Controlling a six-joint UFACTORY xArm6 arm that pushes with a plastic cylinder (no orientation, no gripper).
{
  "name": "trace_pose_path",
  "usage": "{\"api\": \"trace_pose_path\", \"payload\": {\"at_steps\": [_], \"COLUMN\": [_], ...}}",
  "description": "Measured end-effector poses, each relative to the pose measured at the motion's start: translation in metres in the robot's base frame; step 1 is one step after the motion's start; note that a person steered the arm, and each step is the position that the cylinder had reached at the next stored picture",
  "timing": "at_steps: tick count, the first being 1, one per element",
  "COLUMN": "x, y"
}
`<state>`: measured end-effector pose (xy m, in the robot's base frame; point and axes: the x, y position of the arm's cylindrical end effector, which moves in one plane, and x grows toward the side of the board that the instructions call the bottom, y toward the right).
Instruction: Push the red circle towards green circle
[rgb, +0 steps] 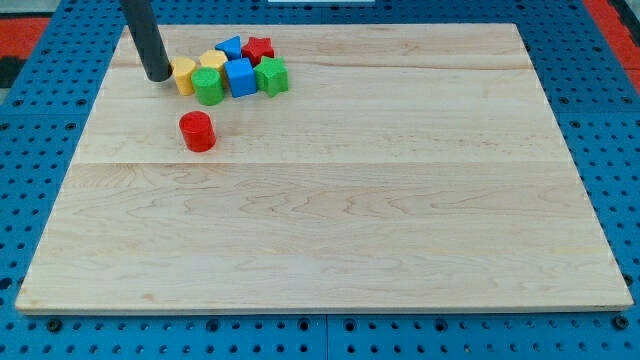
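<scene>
Blue cube (241, 77), red star (259, 47).

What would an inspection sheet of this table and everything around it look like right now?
Surface: pale wooden board, flat.
Job's things: red circle stands alone; green circle sits above it in the cluster, a gap between them.
Clutter: yellow block, second yellow block, blue cube, blue block, red star and green block huddle together.
Claw: none; my tip rests beside the yellow block, on the view's left.
Cables: nothing seen.
Surroundings: blue perforated base.
</scene>
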<state>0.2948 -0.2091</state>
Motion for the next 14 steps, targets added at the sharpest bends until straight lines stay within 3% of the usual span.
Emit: {"api": "trace_pose_path", "payload": {"at_steps": [3, 6, 8, 10, 11, 14], "x": [-0.002, 0.116, 0.161, 0.163, 0.144, 0.106], "y": [0.003, -0.036, 0.003, 0.065, 0.082, 0.034]}}
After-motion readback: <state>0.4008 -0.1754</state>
